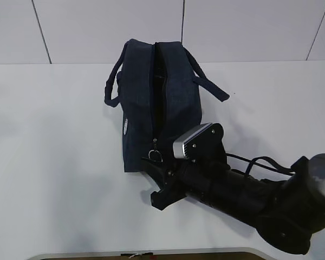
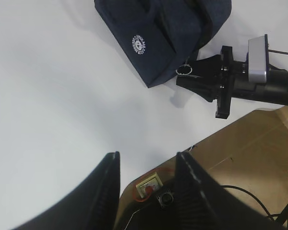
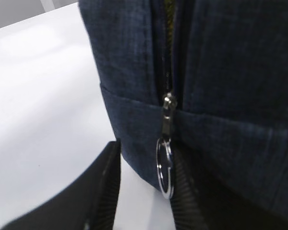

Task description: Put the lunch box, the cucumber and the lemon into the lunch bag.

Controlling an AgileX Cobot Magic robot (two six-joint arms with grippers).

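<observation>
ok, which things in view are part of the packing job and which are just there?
Part of the job:
- lunch bag, zipper partly open
- ring pull on its zipper
- right claw, open, at the ring pull
- left claw, open, away from the bag

Just there:
- white table
- cardboard below the table edge

Lunch box, cucumber and lemon: not in view.

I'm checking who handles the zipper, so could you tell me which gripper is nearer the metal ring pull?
Right. The right gripper is at the ring pull; the left gripper hangs apart near the table edge.
</observation>
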